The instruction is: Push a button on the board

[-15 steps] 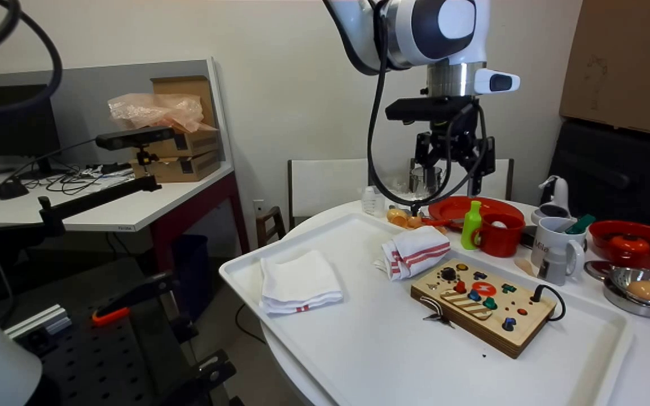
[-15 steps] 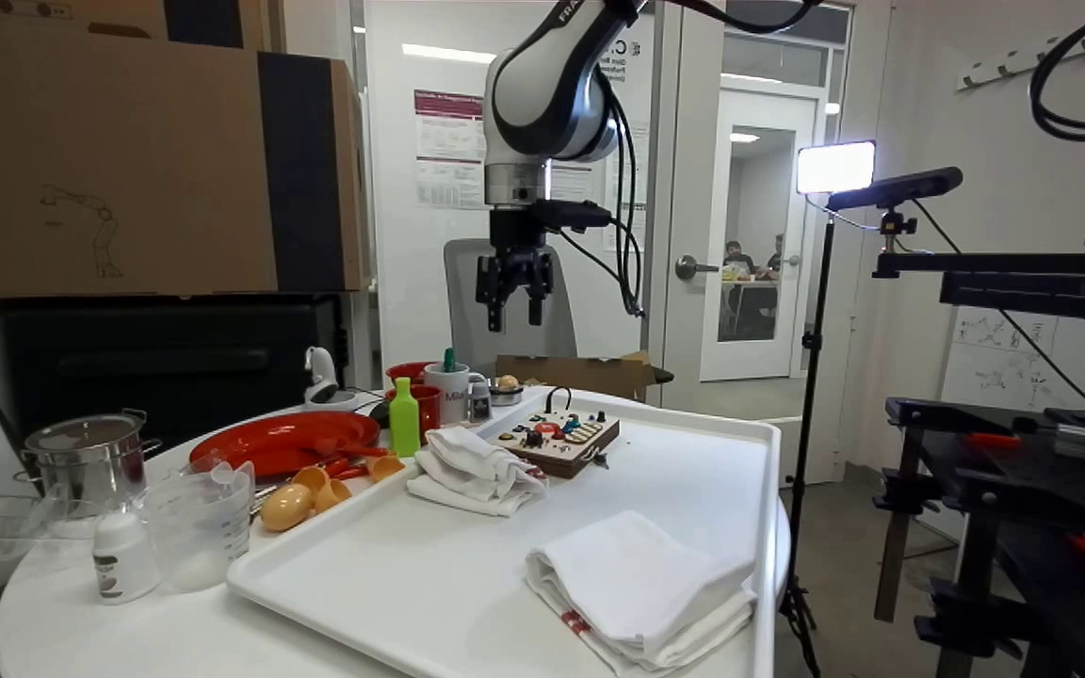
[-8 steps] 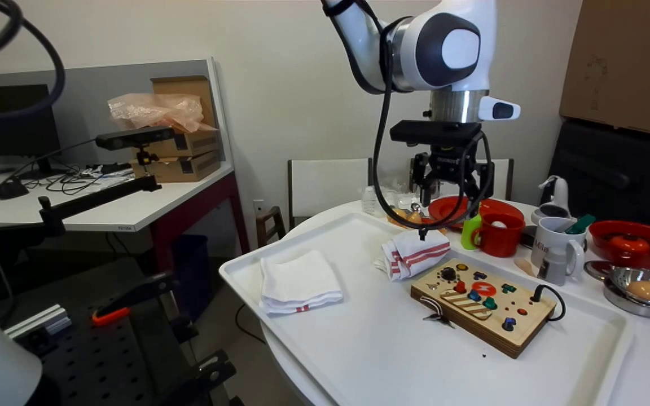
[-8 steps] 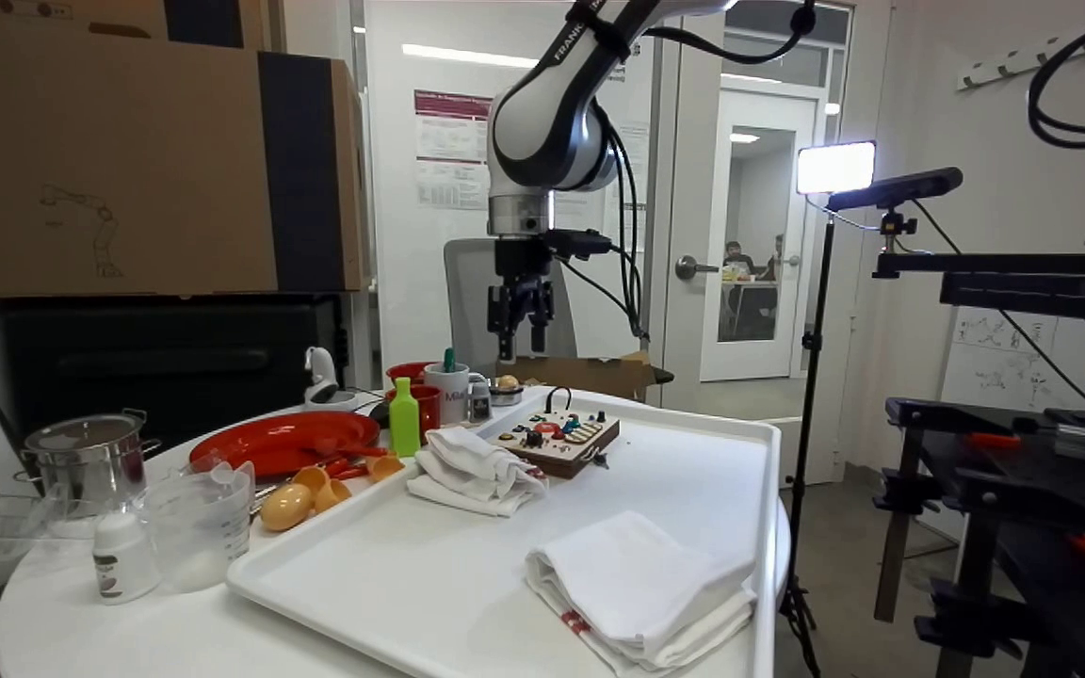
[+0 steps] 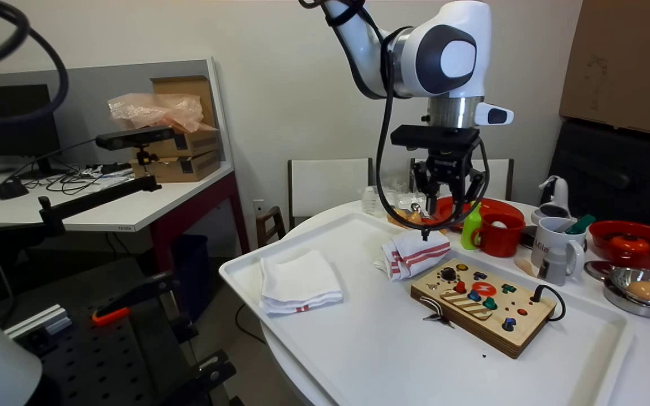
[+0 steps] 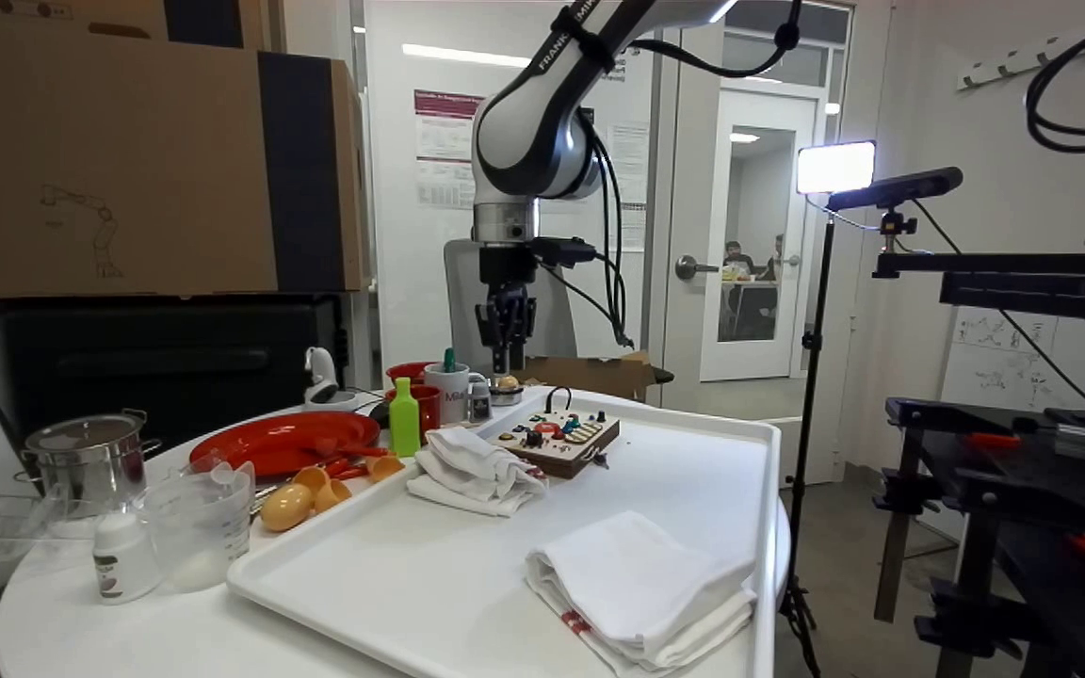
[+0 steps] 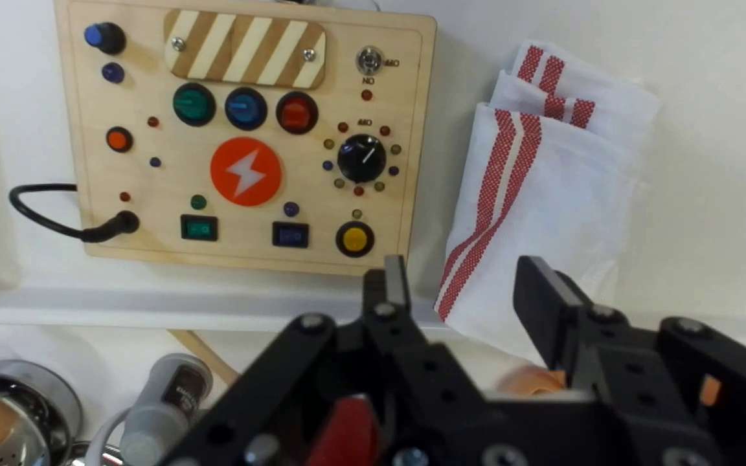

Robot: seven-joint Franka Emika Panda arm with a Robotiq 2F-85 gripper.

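The board (image 7: 311, 158), light wood, lies on the tray and shows in both exterior views, dotted with knobs, switches and buttons. In the wrist view a yellow button (image 7: 355, 239) sits at the corner nearest my gripper (image 7: 463, 265); an orange button (image 7: 118, 139) is at the far side, and green, blue and red switches (image 7: 246, 109) line up beneath a striped panel. My jaws stand partly apart with nothing between them. An exterior view has the gripper (image 6: 509, 363) well above the table, pointing down, apart from the board (image 6: 557, 443).
A red-striped folded cloth (image 7: 548, 181) lies beside the board. Another folded cloth (image 5: 301, 282) rests farther along the white tray (image 5: 370, 344). Past the tray's edge stand a green bottle (image 5: 470, 237), a red mug (image 5: 503, 239) and a white mug (image 5: 548, 239). A black cable (image 7: 39, 188) plugs into the board.
The arm has come down toward the table, mostly in the earlier half second. My jaws have drawn closer together. The board and cloths have stayed put.
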